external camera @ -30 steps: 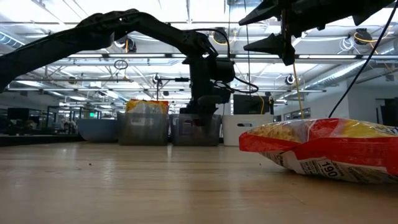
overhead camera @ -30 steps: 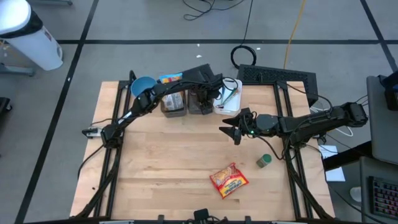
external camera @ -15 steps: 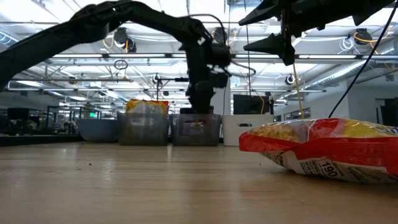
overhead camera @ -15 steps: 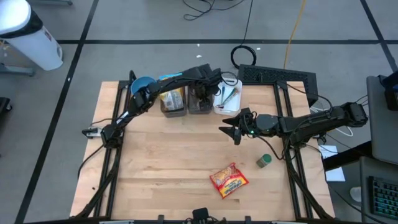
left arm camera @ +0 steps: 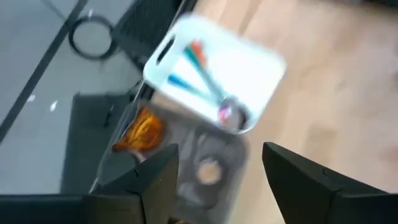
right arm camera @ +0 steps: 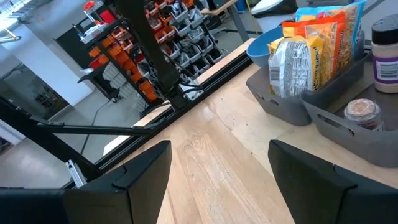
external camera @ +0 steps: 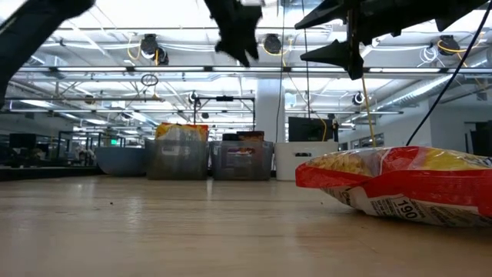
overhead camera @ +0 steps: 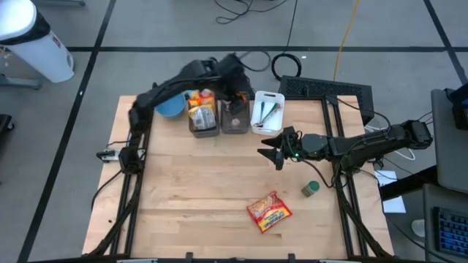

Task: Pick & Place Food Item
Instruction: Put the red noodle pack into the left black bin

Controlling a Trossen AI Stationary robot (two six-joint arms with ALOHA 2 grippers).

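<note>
The food item, a red and yellow snack bag, lies flat on the table in the lower middle of the high view, well apart from both arms. In the low view it fills the right foreground, puffed and crinkled.

The left gripper hangs above the bins at the upper middle of the high view, over a grey bin beside the white tray of utensils. Its wrist view shows the fingers spread apart with nothing between them. The right gripper hovers near the centre of the table, fingers parted and empty, as its wrist view shows. A small green can stands just right of the bag, close to it.

The bag is probably light, soft and air-filled, with slick film and brittle contents. Squeezing the belly could crush or pop it. A light pinch on a sealed end seam or a corner looks safest, with the right gripper nearer.
</note>
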